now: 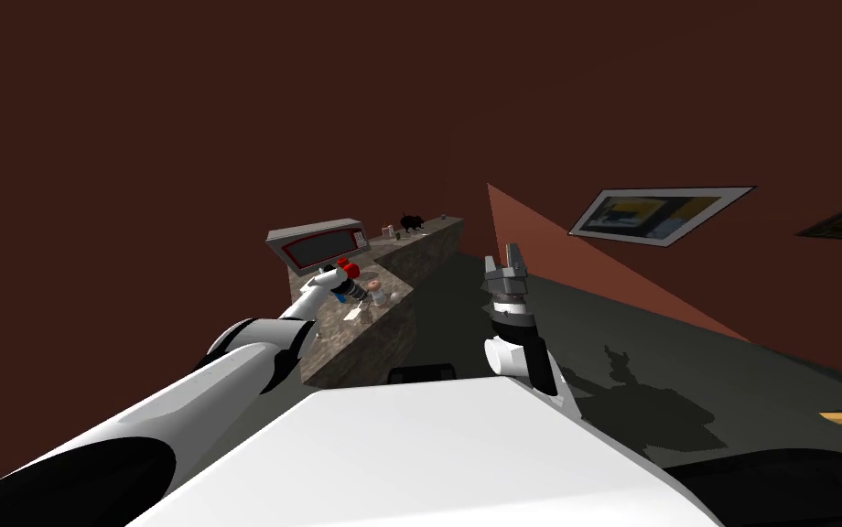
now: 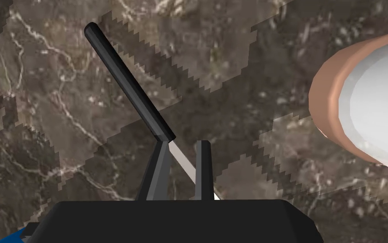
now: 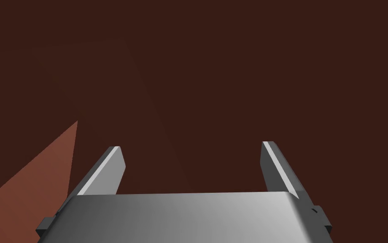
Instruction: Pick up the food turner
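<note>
The food turner (image 2: 125,82) has a black handle and a thin light grey shaft. It lies slanted over the brown marbled countertop (image 2: 54,139). My left gripper (image 2: 182,145) is open around the shaft just below the handle, with the fingers not clamped on it. Whether the turner still touches the counter, I cannot tell. In the head view the left gripper (image 1: 348,285) reaches over the counter (image 1: 383,329) in front of the microwave (image 1: 318,242). My right gripper (image 1: 508,261) is held up beside the counter, open, with nothing between its fingers (image 3: 104,168).
A round dish (image 2: 366,97) with a brown rim and white inside stands close beside the left gripper. Small items (image 1: 375,291) sit on the counter near it, with several more at the far end (image 1: 410,222). Dark floor (image 1: 648,348) lies to the right.
</note>
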Motion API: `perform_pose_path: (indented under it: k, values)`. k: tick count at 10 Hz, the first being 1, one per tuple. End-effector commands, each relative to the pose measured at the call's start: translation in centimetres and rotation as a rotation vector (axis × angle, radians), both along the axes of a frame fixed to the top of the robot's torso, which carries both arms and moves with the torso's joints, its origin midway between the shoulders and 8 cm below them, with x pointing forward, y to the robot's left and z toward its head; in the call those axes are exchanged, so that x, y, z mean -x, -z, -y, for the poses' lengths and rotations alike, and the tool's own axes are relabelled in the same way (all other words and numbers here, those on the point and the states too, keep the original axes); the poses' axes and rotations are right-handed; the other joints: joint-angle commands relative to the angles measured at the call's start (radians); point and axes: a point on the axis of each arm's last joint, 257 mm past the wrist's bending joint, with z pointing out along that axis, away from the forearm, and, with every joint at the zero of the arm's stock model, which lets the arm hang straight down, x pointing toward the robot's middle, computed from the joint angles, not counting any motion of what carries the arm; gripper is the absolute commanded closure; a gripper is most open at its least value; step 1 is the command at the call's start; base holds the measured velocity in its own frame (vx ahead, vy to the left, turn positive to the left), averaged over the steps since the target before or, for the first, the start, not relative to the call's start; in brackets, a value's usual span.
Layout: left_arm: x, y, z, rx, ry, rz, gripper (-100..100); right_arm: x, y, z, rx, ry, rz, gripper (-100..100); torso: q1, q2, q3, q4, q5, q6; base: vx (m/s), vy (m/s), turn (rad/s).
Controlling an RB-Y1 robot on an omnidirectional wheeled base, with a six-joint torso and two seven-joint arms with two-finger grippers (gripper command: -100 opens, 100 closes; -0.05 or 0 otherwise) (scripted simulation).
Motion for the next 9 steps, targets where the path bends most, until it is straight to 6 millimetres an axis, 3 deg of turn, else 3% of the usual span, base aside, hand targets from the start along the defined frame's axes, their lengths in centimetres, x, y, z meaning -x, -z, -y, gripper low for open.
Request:
perform_pose_path:
  k: [1, 6, 8, 9]
  values:
    - [-0.2, 0.0, 0.4, 0.006, -0.018, -0.002, 100, 0.0, 0.0, 0.0, 0.0, 0.0, 0.0, 0, 0.0, 0.0, 0.0, 0.0, 0.0, 0.0, -0.055, 0.067, -0.072]
    - [-1.5, -0.8, 2.7, 0.006, -0.063, 0.007, 100, 0.0, 0.0, 0.0, 0.0, 0.0, 0.0, 0, 0.002, -0.002, -0.002, -0.002, 0.001, -0.001, -0.068, 0.082, -0.087]
    - [-1.6, -0.8, 2.6, 0.007, -0.064, 0.009, 100, 0.0, 0.0, 0.0, 0.0, 0.0, 0.0, 0, 0.003, -0.002, -0.002, -0.003, 0.001, -0.002, -0.041, 0.051, -0.052]
    - [-1.7, -1.0, 2.7, 0.01, -0.066, 0.012, 0, 0.0, 0.0, 0.0, 0.0, 0.0, 0.0, 0, 0.002, -0.004, -0.004, -0.004, 0.001, -0.003, 0.0, 0.0, 0.0]
